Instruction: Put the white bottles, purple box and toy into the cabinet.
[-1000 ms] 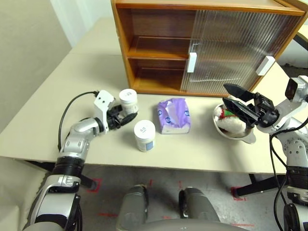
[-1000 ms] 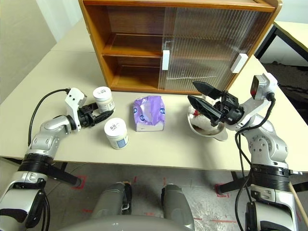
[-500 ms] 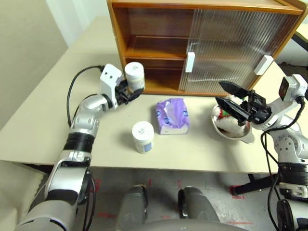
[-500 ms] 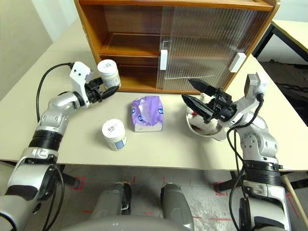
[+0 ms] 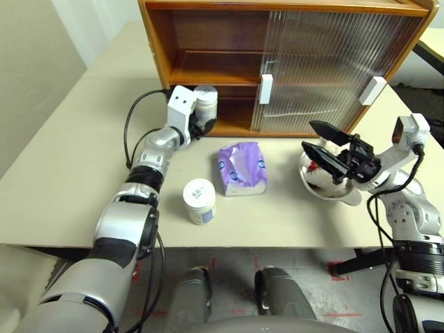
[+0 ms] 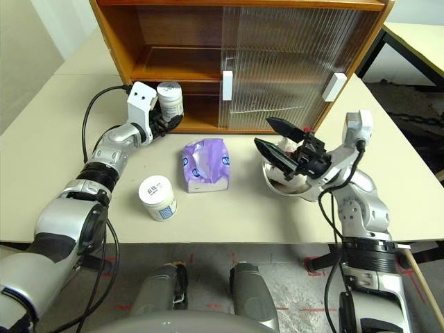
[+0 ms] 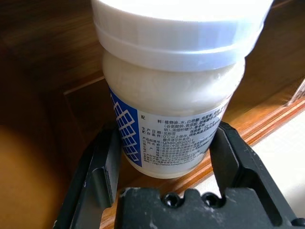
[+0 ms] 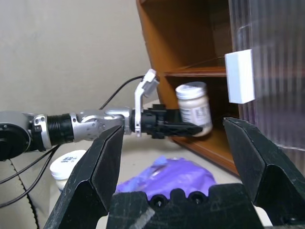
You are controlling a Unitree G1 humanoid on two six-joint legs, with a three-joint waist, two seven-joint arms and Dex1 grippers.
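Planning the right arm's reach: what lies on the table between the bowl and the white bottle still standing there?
The purple box lies between the metal bowl and that white bottle, seen from the head camera.

Orange-brown wooden cabinet (image 5: 177, 41), smooth satin finish; ribbed translucent sliding doors (image 5: 333, 62). Glossy white plastic bottles (image 7: 171, 90) (image 5: 199, 201) with printed paper labels. Soft crinkled lilac film on purple box (image 5: 241, 168). Polished metal bowl (image 5: 326, 182). Matt beige tabletop (image 5: 76, 152).
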